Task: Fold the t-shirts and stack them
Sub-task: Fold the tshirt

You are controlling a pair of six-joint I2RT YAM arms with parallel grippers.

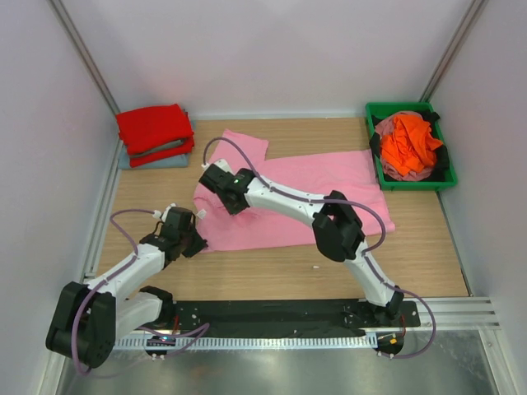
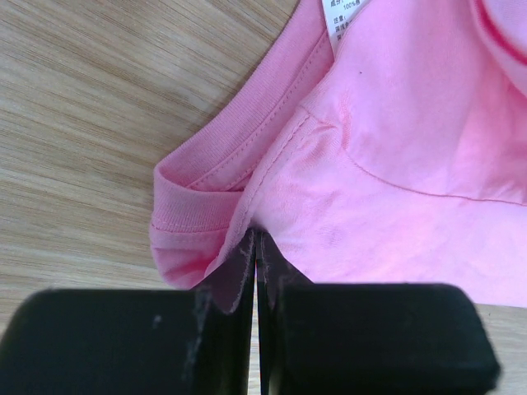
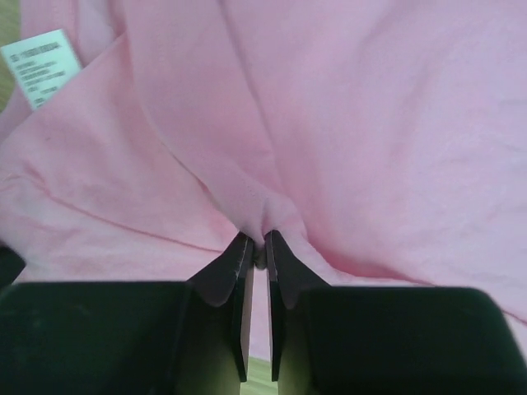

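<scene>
The light pink t-shirt (image 1: pixel 305 193) lies spread across the middle of the wooden table. My left gripper (image 1: pixel 194 237) is shut on its near-left edge by the ribbed collar (image 2: pixel 239 140). My right gripper (image 1: pixel 216 183) is shut on a pinched fold of the pink fabric (image 3: pixel 262 216) at the shirt's left part. A white care label (image 3: pixel 41 66) shows nearby. The bright red t-shirt (image 1: pixel 155 132) lies folded on the grey-blue t-shirt (image 1: pixel 156 160) at the far left. The orange t-shirt (image 1: pixel 409 144) is crumpled in the bin.
A green plastic bin (image 1: pixel 387 109) stands at the far right and holds the orange shirt with other cloth under it. White walls close in the table on three sides. A black rail (image 1: pixel 272 317) runs along the near edge.
</scene>
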